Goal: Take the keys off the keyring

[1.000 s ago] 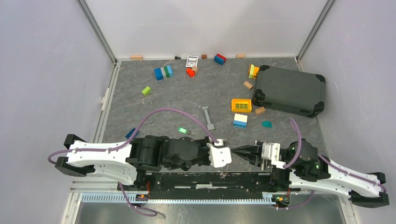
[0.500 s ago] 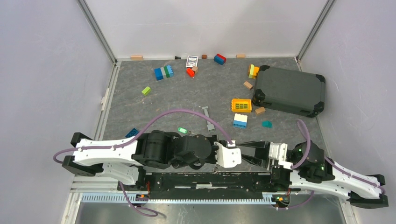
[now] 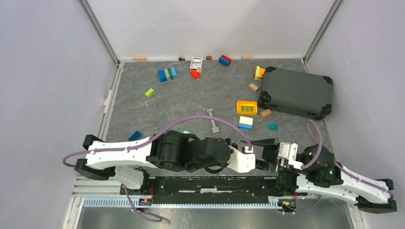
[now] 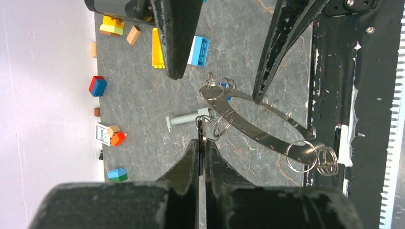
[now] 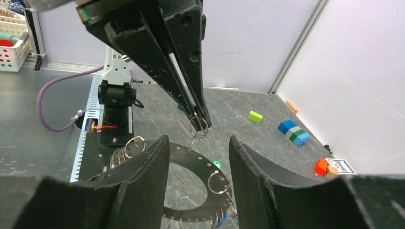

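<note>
My left gripper [image 4: 202,140] is shut on a thin silver keyring [image 5: 198,125] at its fingertips. That ring holds up by a small metal link a dark, perforated curved band [image 4: 260,133], which carries more wire rings [image 4: 302,153]. My right gripper [image 5: 198,140] faces the left one with its jaws open, one finger on each side of the band and nothing pinched. A green-headed key [image 5: 217,164] lies on the table beneath the band. In the top view both grippers meet near the front rail [image 3: 215,183].
A grey metal bar [image 3: 213,121], a yellow grid block [image 3: 247,107] and a blue-and-white brick [image 3: 245,123] lie just beyond the grippers. A dark case [image 3: 296,92] sits at the right. Loose bricks [image 3: 167,74] are scattered along the back.
My right gripper has gone from shut to open. Both arms have shifted to the right along the front rail. The left gripper has stayed shut.
</note>
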`<act>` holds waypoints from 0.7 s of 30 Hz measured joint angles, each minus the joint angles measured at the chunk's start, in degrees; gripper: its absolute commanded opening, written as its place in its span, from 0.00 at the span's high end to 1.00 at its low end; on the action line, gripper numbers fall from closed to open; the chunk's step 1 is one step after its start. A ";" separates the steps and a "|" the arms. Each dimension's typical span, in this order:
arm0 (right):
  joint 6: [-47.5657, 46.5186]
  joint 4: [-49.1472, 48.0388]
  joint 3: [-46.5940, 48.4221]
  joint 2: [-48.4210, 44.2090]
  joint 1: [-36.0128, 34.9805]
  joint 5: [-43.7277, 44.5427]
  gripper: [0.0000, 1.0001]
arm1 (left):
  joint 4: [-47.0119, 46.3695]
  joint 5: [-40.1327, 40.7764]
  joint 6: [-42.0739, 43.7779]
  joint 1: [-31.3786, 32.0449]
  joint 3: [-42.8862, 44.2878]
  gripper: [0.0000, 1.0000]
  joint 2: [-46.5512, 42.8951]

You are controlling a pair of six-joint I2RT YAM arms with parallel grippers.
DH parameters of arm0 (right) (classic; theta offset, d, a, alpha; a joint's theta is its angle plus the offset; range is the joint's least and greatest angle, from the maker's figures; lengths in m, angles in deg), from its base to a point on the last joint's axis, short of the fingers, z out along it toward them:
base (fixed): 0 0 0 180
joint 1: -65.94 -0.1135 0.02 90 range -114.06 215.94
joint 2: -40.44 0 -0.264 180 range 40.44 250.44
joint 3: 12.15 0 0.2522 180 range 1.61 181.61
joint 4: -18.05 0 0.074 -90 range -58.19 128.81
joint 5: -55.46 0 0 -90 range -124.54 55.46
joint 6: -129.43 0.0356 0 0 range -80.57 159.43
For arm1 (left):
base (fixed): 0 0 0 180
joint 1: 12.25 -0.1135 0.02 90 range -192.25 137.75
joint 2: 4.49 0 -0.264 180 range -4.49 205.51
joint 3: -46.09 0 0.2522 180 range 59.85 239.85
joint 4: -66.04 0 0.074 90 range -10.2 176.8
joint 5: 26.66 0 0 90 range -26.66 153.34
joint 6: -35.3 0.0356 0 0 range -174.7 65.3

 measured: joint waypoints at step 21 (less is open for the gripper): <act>0.13 -6.32 -0.57 8.57 -0.02 -2.16 0.78 | 2.78 -4.83 2.89 0.74 1.20 0.98 0.55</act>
